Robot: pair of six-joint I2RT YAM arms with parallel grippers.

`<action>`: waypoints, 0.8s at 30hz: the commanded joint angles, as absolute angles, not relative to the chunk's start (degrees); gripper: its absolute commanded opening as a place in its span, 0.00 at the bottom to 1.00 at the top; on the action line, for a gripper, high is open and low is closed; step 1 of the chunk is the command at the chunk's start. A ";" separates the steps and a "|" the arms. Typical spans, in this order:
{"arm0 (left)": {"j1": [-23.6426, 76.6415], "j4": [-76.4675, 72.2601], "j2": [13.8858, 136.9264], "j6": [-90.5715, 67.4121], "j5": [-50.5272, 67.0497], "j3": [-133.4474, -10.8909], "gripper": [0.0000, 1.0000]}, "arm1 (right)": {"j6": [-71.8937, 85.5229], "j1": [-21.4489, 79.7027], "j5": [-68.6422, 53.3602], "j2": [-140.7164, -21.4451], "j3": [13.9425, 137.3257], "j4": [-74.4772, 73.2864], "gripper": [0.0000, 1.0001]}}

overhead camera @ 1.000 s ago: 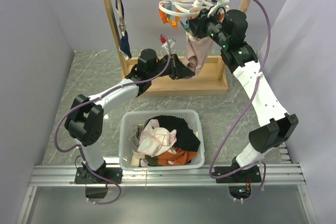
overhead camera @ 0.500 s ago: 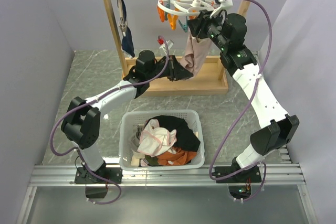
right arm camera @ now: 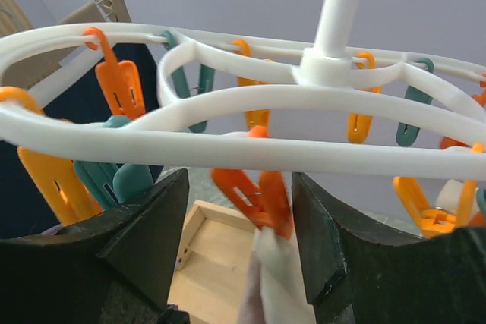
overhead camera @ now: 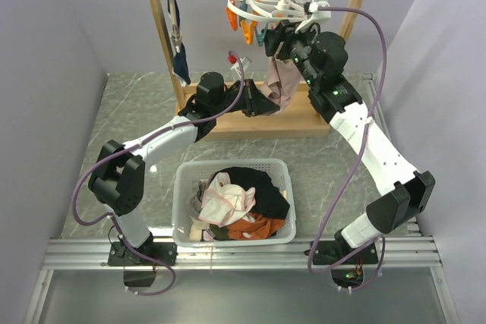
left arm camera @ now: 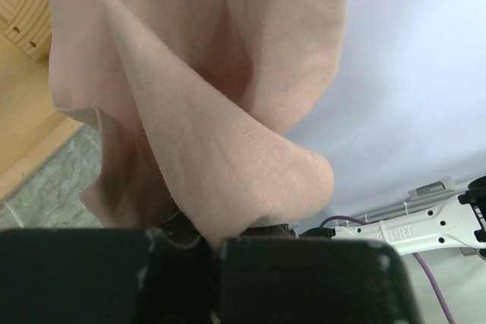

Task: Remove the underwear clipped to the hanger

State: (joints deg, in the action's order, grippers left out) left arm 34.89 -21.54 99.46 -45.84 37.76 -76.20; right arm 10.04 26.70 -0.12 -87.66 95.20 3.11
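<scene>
Underwear (left arm camera: 228,111): one soft pink-beige piece | left gripper (left arm camera: 216,244) clenched on it | right gripper (right arm camera: 237,187) spread around orange peg (right arm camera: 252,201) | hanger (right arm camera: 228,146): white plastic oval

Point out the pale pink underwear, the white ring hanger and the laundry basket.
pale pink underwear (left arm camera: 228,134), left wrist view, on the central fold of cloth.
white ring hanger (right arm camera: 190,142), right wrist view, on its near white bar.
laundry basket (overhead camera: 199,165), top external view, on its far rim.
</scene>
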 commanded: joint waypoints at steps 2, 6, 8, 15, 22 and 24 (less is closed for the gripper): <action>35.07 -23.47 98.17 -45.88 39.11 -79.54 0.01 | 4.93 30.49 10.44 -84.81 93.96 8.17 0.64; 34.98 -23.38 97.91 -45.70 39.20 -79.63 0.01 | 3.25 32.17 17.39 -86.57 95.53 7.30 0.63; 35.07 -23.29 97.91 -45.70 39.20 -79.63 0.01 | 2.55 32.43 20.46 -87.53 96.06 7.56 0.62; 35.07 -23.55 97.30 -45.70 39.02 -78.93 0.01 | 1.14 32.52 22.33 -89.47 96.94 9.40 0.46; 35.07 -23.12 97.12 -45.26 38.85 -78.93 0.01 | 1.23 32.43 21.09 -90.09 98.17 9.93 0.16; 35.07 -23.29 96.86 -45.35 38.76 -78.40 0.01 | 1.14 32.43 20.83 -90.00 98.52 9.84 0.01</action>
State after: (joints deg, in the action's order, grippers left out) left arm 34.89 -21.54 99.46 -45.93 37.85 -77.19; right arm 1.58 32.42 19.94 -89.93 95.39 6.83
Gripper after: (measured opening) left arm 0.032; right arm 0.359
